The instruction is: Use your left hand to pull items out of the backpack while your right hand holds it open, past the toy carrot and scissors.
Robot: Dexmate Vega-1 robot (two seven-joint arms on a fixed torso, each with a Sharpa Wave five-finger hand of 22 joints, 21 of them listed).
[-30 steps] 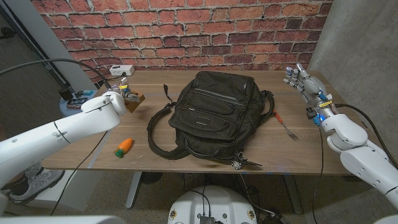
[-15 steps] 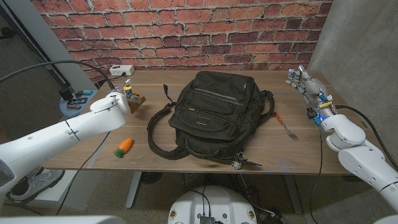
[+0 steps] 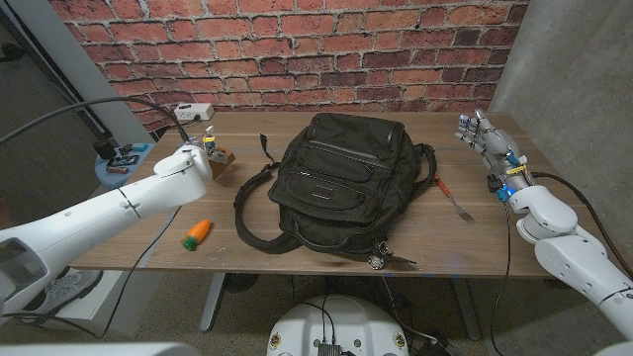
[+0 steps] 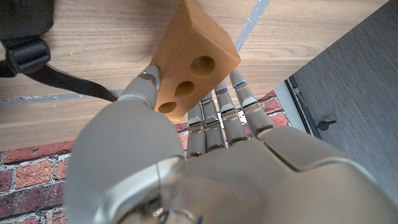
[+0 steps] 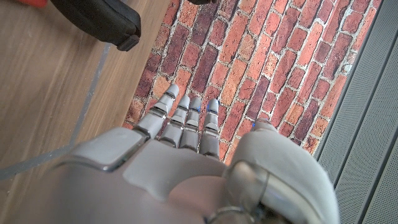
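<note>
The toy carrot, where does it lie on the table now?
In the head view the carrot lies near the table's front edge on the robot's left, left of the backpack and just in front of the left arm.

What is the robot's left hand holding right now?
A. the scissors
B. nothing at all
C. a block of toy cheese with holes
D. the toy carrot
C. The left hand grips an orange-tan toy cheese block with round holes, while the toy carrot lies on the table and the scissors lie right of the backpack.
</note>
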